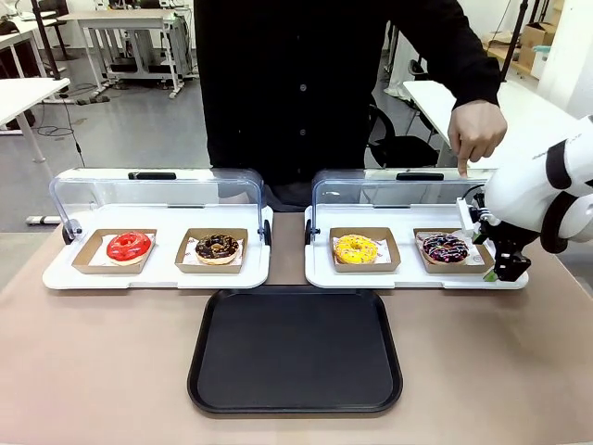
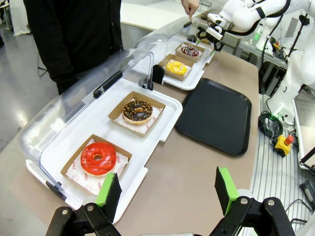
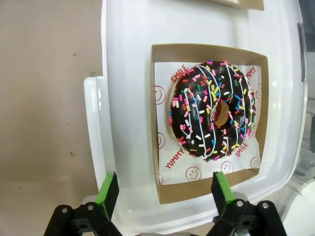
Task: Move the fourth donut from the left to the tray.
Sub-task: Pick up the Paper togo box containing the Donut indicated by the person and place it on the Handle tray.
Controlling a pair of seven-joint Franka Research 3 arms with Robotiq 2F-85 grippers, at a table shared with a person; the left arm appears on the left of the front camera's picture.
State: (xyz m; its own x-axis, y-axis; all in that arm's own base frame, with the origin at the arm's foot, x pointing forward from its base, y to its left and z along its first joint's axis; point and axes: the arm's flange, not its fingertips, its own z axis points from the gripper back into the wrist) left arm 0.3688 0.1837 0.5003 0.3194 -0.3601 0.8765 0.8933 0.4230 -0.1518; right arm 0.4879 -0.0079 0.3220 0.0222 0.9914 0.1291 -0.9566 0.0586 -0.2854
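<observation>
Hovering | right pincer [image 3: 163, 189] spread wide | beside fourth donut [image 3: 212, 109]

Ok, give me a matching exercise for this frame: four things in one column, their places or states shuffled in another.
1. red donut
2. yellow donut
3. black tray
4. right claw

A. open, close to the striped donut
B. farthest left in the row
C. nearest the robot, nothing on it
D. third from the left in the row

Pairs: 1-B, 2-D, 3-C, 4-A.
</observation>
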